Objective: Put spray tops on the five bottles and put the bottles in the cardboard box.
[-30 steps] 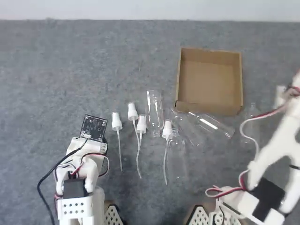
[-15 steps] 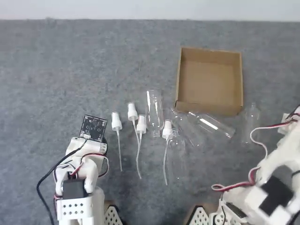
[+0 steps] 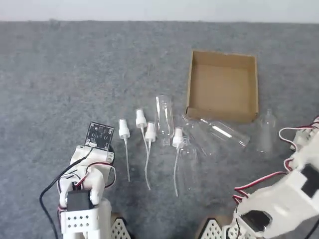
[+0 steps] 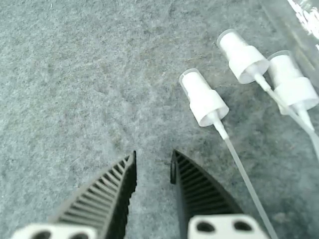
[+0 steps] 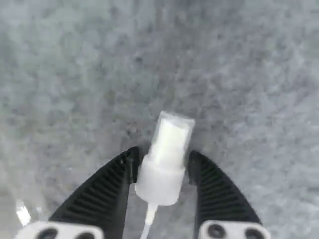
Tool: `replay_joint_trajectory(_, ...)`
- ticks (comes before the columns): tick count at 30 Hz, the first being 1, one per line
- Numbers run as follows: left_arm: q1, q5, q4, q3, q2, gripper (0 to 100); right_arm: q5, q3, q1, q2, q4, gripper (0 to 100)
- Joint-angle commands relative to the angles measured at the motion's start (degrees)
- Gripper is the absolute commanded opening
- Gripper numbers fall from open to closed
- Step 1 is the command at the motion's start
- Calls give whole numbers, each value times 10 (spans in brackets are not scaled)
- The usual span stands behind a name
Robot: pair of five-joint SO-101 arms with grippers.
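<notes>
Right end effector (image 5: 162,153) is closing around a plain white spray top (image 5: 166,142).

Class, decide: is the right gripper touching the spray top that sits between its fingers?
Not touching yet. In the right wrist view the right gripper is closing around the spray top, both fingers beside its collar with a small gap.

White spray top (image 5: 164,154), brown cardboard box (image 3: 222,84), grey table (image 3: 60,74).

No legible text, label or number anywhere.
</notes>
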Motion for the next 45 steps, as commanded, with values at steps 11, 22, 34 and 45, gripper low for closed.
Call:
replay_joint_trajectory(11,-3,-6,2,-6,-4,98,33,-111,-13,-86,123,6)
replay_joint_trajectory(22,-3,-6,2,-6,-4,98,-18,-134,-198,-298,289,6)
replay_joint_trajectory(34,-6,-6,3,-6,-4,98,-146,-132,-565,-341,331,6)
replay_joint_trajectory(45,-4,-7,13,-6,-5,98,-160,-156,-724,-215,268,6)
